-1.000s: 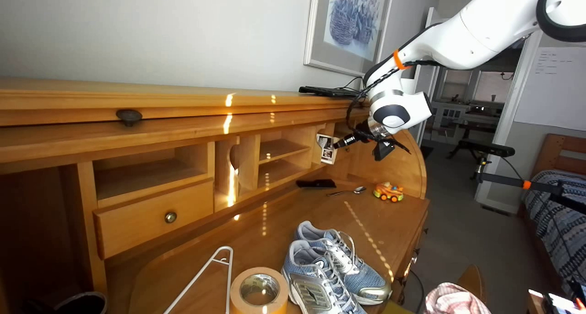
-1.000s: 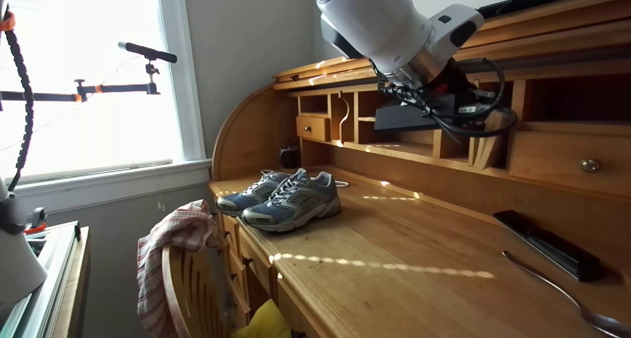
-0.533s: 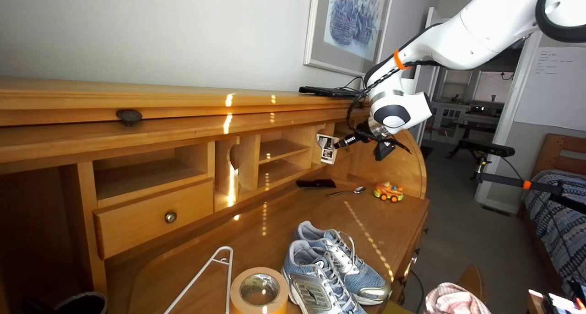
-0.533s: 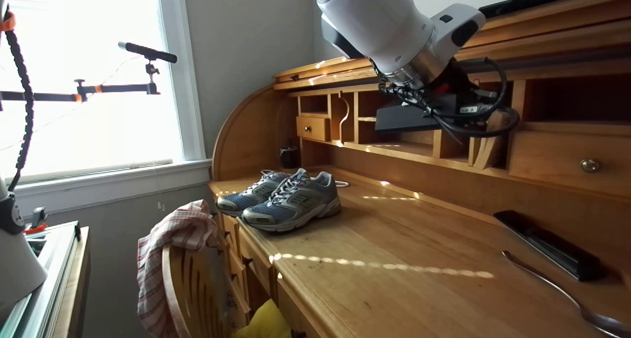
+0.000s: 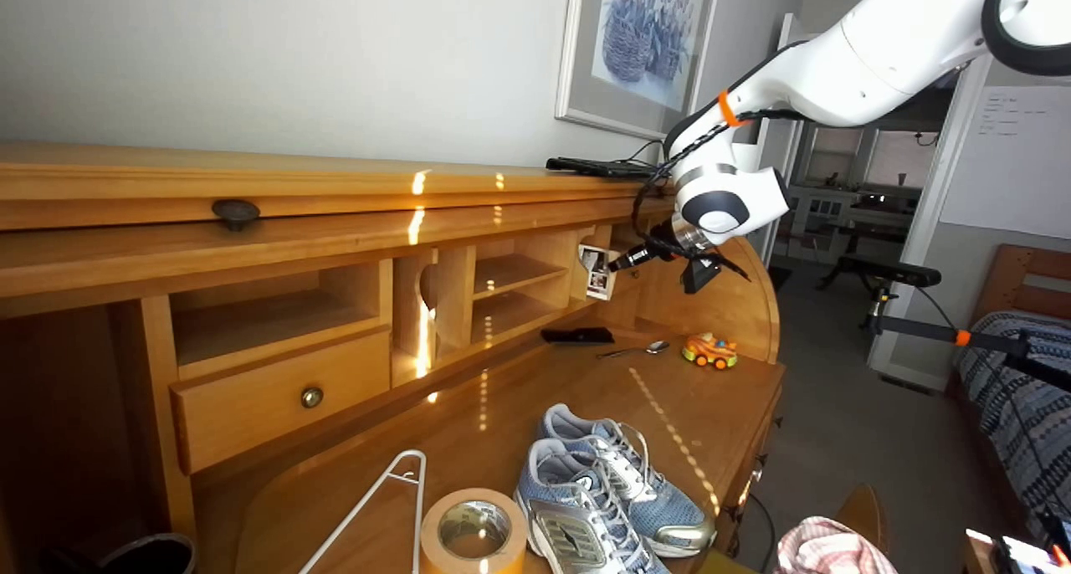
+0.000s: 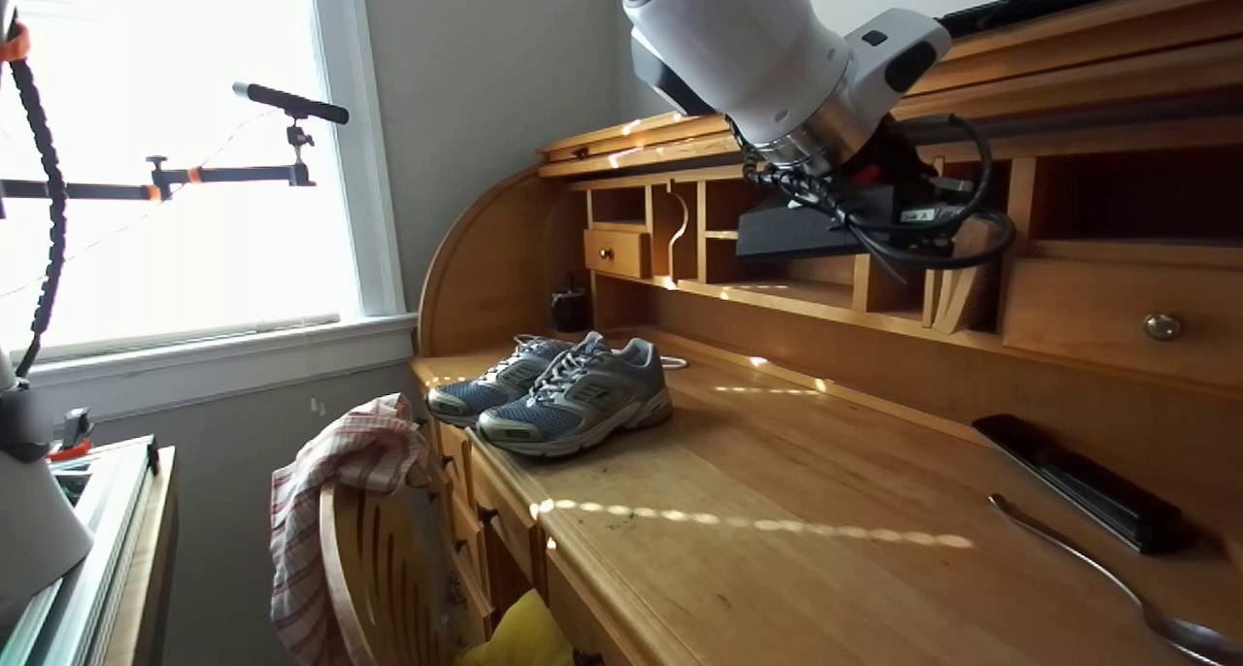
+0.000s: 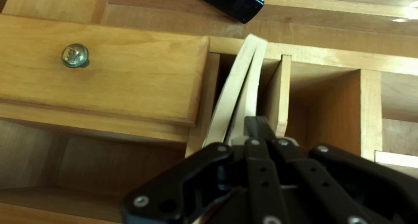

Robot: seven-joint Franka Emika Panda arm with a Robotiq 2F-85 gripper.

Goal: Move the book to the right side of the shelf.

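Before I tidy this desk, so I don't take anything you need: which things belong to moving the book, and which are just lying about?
For the job:
book
shelf compartment

Just lying about:
sneakers
tape roll
white hanger
spoon
toy car
black oblong item

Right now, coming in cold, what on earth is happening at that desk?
A robot arm is at a wooden desk, its gripper shut, right by a small whitish book. The book stands tilted in a narrow compartment; no grip on it shows, and I can't tell whether the gripper touches it. It's probably there to push the book toward the right side. A pair of sneakers stands on the desk.
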